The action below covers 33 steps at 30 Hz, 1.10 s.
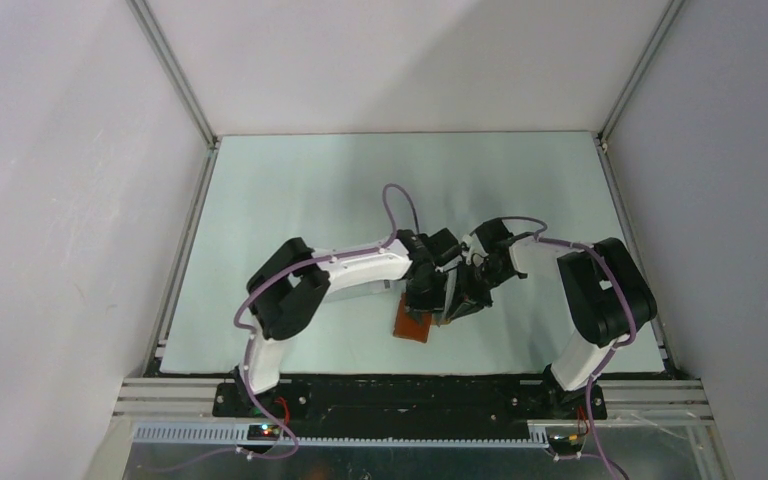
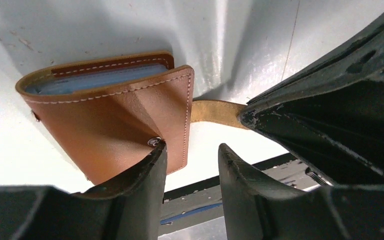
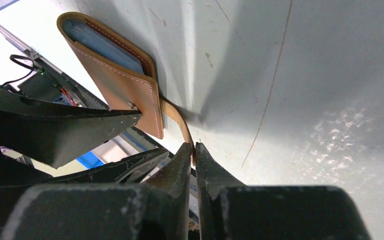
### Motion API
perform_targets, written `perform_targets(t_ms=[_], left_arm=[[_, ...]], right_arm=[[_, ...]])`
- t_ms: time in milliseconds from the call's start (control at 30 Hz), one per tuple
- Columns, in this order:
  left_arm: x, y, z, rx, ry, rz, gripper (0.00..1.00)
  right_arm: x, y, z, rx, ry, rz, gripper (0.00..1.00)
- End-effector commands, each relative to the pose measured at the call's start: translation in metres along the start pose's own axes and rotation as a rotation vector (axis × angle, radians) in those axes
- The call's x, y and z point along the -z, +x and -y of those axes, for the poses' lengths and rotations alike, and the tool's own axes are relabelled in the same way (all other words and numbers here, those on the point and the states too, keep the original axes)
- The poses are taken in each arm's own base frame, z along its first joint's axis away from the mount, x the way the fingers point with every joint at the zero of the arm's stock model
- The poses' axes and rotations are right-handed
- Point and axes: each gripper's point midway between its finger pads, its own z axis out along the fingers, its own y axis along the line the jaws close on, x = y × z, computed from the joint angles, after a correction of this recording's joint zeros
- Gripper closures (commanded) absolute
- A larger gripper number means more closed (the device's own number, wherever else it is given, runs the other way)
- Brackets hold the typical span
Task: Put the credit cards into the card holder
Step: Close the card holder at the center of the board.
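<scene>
Counted: two arms, two grippers, one holder with one tab and one snap stud.

From above, the holder (image 1: 412,325) sits at 6 o'clock from the table's middle, close to the near edge of the table (image 1: 290,200) and between the two arm bases. Both grippers meet just past it, the left arm (image 1: 360,268) reaching in from 9 o'clock and the right arm (image 1: 600,290) from 3 o'clock. Beyond them the pale table top runs on toward 10, 12 and 2 o'clock as far as the walls (image 1: 60,200).

In the left wrist view, the left gripper (image 2: 190,167) stands spread, with a gap between its fingers. One fingertip (image 2: 152,155) touches the holder's front flap just below the snap stud (image 2: 154,141). The other finger is apart from the leather. The tab (image 2: 215,111) leaves the holder at 3 o'clock and ends in the right gripper.

In the right wrist view, the right gripper (image 3: 194,150) is pressed together on the end of the tab, which curves away toward 11 o'clock to the holder.

The holder is folded over. Its mouth shows blue-grey pockets (image 2: 95,82) in thin layers. Whether any layer is a card, I cannot tell. Whether the holder lies flat or is tilted up, I cannot tell either.
</scene>
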Motion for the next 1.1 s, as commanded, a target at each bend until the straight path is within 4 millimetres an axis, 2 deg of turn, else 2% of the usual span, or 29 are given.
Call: perform_targets(t_ms=[0,100,133,167,333,467,533,633,767,867,1067], left_arm=[[0.028,-0.019,0.026,0.027,0.190,0.119,0.51],[0.053,-0.027,0.029,0.045,0.271,0.199,0.50],[0.054,-0.029,0.023,0.058,0.275,0.212,0.50],[0.064,-0.030,0.022,0.062,0.294,0.233,0.49],[0.074,-0.030,-0.010,0.114,0.283,0.275,0.51],[0.064,-0.022,-0.035,0.133,0.244,0.265,0.59],[0.059,-0.019,-0.041,0.137,0.235,0.258,0.68],[0.053,-0.017,-0.040,0.135,0.240,0.240,0.84],[0.047,-0.016,-0.041,0.133,0.233,0.229,0.95],[0.040,-0.016,-0.040,0.132,0.223,0.212,1.00],[0.017,-0.011,-0.043,0.131,0.171,0.171,1.00]], right_arm=[[0.002,-0.006,-0.015,0.017,-0.067,0.010,0.92],[0.006,-0.007,-0.023,0.022,-0.100,0.013,0.93],[0.007,-0.007,-0.025,0.024,-0.108,0.017,0.94],[0.008,-0.007,-0.028,0.027,-0.119,0.017,0.94],[0.012,-0.009,-0.034,0.027,-0.141,0.023,0.94],[0.013,-0.010,-0.036,0.031,-0.142,0.022,0.94],[0.013,-0.011,-0.036,0.030,-0.142,0.023,0.94],[0.012,-0.011,-0.037,0.029,-0.143,0.019,0.94],[0.012,-0.011,-0.038,0.027,-0.150,0.014,0.94],[0.012,-0.011,-0.041,0.029,-0.158,0.009,0.94],[0.012,-0.011,-0.048,0.028,-0.178,0.003,0.95]])
